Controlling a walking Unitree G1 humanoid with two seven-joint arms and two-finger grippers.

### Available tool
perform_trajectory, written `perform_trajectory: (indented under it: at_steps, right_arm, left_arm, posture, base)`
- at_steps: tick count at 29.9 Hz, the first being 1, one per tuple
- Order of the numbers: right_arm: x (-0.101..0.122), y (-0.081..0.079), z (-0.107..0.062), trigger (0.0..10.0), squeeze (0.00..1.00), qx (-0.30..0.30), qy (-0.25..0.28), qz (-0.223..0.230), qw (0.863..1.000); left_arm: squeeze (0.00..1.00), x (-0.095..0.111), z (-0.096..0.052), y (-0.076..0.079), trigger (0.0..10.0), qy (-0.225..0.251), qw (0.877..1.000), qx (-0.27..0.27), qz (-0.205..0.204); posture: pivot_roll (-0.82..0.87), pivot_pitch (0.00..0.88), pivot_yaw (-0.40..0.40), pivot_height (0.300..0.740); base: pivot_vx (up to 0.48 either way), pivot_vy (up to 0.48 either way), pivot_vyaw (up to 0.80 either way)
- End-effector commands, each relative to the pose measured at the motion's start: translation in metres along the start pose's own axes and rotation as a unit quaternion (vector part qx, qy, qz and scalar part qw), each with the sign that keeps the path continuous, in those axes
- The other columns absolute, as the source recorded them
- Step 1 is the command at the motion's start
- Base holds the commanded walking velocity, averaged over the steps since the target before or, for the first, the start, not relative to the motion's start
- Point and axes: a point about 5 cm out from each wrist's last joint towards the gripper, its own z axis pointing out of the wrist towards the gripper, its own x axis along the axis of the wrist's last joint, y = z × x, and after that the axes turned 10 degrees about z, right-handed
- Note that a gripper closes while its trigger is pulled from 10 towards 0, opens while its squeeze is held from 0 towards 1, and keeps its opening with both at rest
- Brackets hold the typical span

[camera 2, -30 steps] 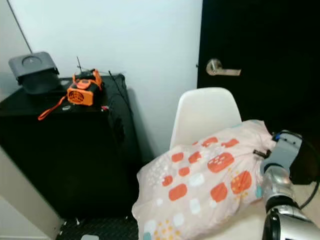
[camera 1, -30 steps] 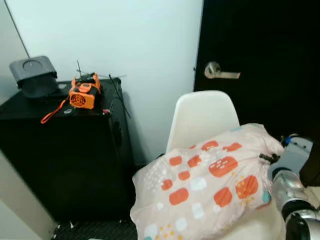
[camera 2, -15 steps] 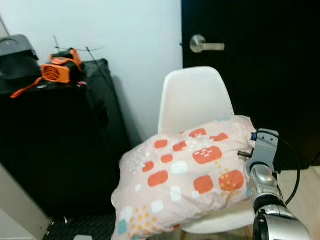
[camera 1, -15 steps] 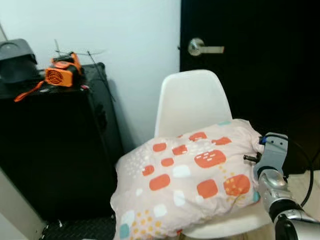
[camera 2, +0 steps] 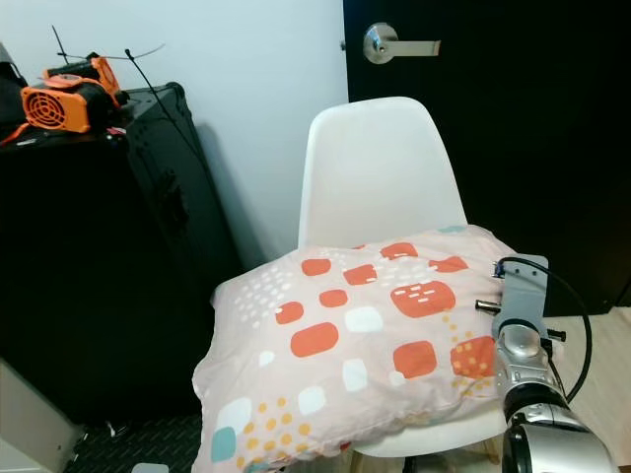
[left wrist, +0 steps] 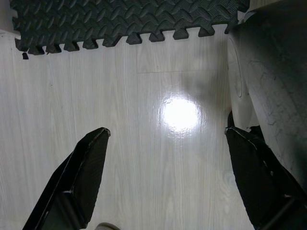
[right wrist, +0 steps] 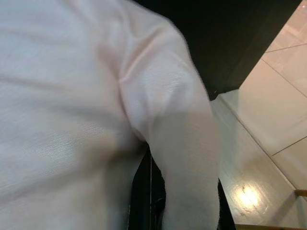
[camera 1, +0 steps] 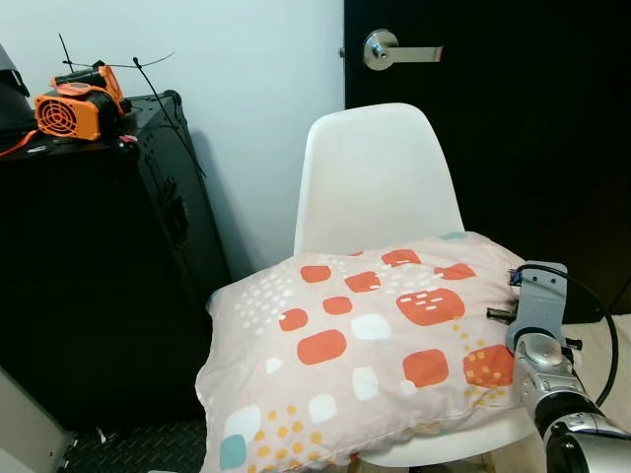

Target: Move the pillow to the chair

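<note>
1. You see the pillow [camera 1: 365, 350] lying on the white chair [camera 1: 380, 187], overhanging the seat's front-left edge.
2. Your right gripper [right wrist: 153, 191] presses into the pillow's right end; whether its jaws clamp fabric, you cannot tell.
3. Your left gripper [left wrist: 168, 187] hangs over the floor [left wrist: 144, 96], jaws wide apart.

right arm [camera 1: 552, 379]: my silver forearm reaches forward at my right, wrist raised.
right gripper: its fingers are hidden, so i cannot tell their state.
left gripper [left wrist: 168, 182]: hangs pointing down, my two black fingers [left wrist: 79, 184] spread wide apart, holding nothing.
</note>
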Motion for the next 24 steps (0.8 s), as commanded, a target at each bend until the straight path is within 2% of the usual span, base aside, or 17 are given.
perform_trajectory:
  at_steps: [1,2,3,8,9,11,14,18,24]
  right_arm:
    - [0.000,-0.012,-0.001,10.0,0.00,0.014,-0.003,-0.024,1.000]
    - [-0.004,-0.018,-0.002,10.0,0.00,0.025,-0.011,-0.069,0.997]
    - [-0.005,-0.020,-0.003,10.0,0.00,0.028,-0.013,-0.080,0.996]
    - [-0.007,-0.024,-0.004,10.0,0.00,0.042,-0.022,-0.084,0.995]
    - [-0.004,-0.021,-0.003,10.0,1.00,0.033,-0.015,-0.071,0.997]
    - [-0.002,-0.018,-0.002,10.0,1.00,0.022,-0.008,-0.062,0.998]
    - [0.006,-0.002,0.002,10.0,1.00,-0.029,0.005,-0.042,0.999]
    - [0.012,0.023,0.005,10.0,1.00,-0.092,0.009,-0.057,0.994]
    - [0.016,0.044,0.006,10.0,1.00,-0.134,0.006,-0.064,0.989]
  left_arm:
    - [0.00,-0.004,-0.001,0.021,10.0,-0.007,0.999,-0.038,0.002]
    - [0.00,-0.004,-0.001,0.022,10.0,-0.007,0.999,-0.038,0.001]
    - [0.00,-0.004,-0.001,0.022,10.0,-0.007,0.999,-0.038,0.001]
    - [0.00,-0.004,0.000,0.023,10.0,-0.007,0.999,-0.038,-0.001]
    - [0.00,-0.003,0.000,0.023,10.0,-0.006,0.999,-0.038,-0.001]
    - [0.00,-0.003,0.000,0.024,10.0,-0.006,0.999,-0.038,-0.002]
    - [0.00,-0.002,0.000,0.024,10.0,-0.005,0.999,-0.038,-0.003]
    - [0.00,-0.002,0.000,0.025,10.0,-0.006,0.999,-0.040,-0.003]
    - [0.00,0.000,0.000,0.026,10.0,-0.006,0.999,-0.040,-0.002]
  posture:
    - [-0.06,0.099,0.040,0.505]
    - [-0.06,0.098,0.037,0.495]
    - [-0.06,0.098,0.037,0.490]
    - [-0.06,0.095,0.033,0.481]
    - [-0.06,0.093,0.031,0.481]
    - [-0.06,0.093,0.031,0.481]
    - [-0.07,0.090,0.030,0.481]
    - [-0.07,0.085,0.030,0.481]
    - [-0.08,0.079,0.030,0.481]
  base:
    - [0.000,0.000,0.00]
    - [0.000,0.000,0.00]
    - [0.000,0.000,0.00]
    - [0.000,0.000,0.00]
    - [0.000,0.000,0.00]
    - [0.000,0.000,0.00]
    - [0.000,0.000,0.00]
    - [0.000,0.000,0.00]
    - [0.000,0.000,0.00]
